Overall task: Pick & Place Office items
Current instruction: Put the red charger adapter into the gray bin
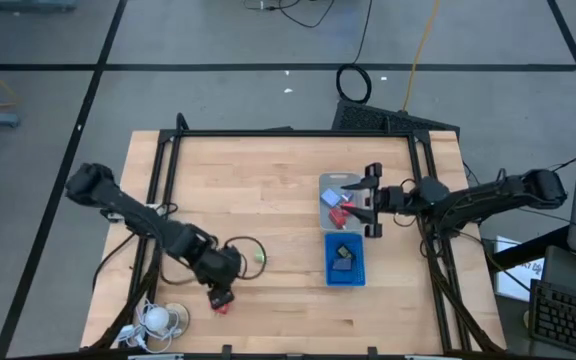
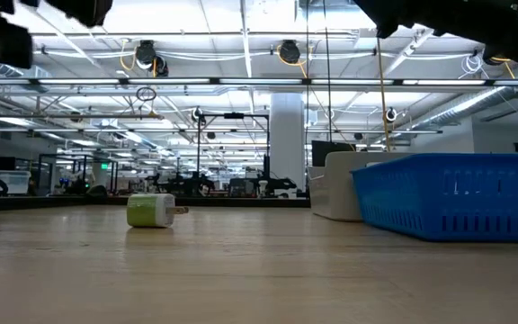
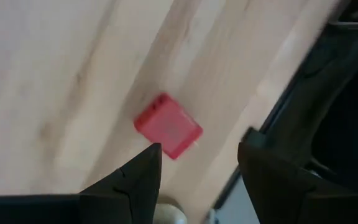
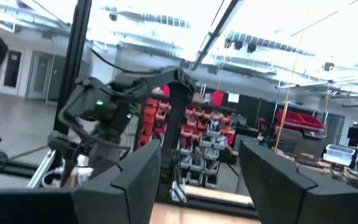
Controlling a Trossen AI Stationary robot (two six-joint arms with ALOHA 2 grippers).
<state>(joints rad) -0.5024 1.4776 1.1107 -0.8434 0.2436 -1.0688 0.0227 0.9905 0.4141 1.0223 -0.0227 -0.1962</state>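
Blue tray [image 1: 345, 272] beside clear tray [image 1: 334, 184], seemingly touching.

Your robot, as catalogued: two arms in matte black, built of rounded, bulky joint housings linked by slim segments. Each gripper, left [image 1: 220, 296] and right [image 1: 372, 203], carries two flat, angular black fingers [image 3: 138, 180] with tapered tips.

We see a light wooden table [image 1: 268, 170] on a gray floor [image 1: 218, 95] with dark lines and loose cables [image 1: 354, 82], and behind it a big room with a white pillar [image 2: 287, 144], bright ceiling lights [image 2: 241, 54] and red shelves [image 4: 197, 121].
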